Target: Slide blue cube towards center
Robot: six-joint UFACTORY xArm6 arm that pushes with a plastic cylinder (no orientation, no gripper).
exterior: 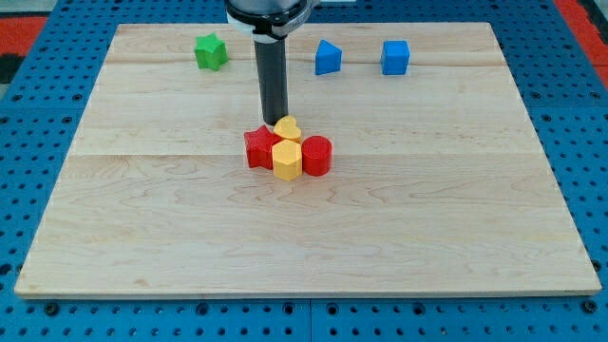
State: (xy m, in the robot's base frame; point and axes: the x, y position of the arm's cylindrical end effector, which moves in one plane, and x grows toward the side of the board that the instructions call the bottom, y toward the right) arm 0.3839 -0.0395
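My tip (275, 122) stands at the far side of the middle cluster, touching or almost touching the yellow heart block (288, 128) (it is a bare rod, so it holds nothing). The blue cube (395, 57) sits far and right, well apart from it. To push the cube toward the center, I judge the tip must first go behind it.

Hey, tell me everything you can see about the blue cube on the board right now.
The blue cube is a small, solid-coloured block with a smooth, matte look, probably plastic or painted wood. It sits flat on the wooden board near the view's top right, with its front face and top visible. Nothing touches it: the blue block with a pointed top stands apart on its left. My tip is far off, behind the central red and yellow cluster.
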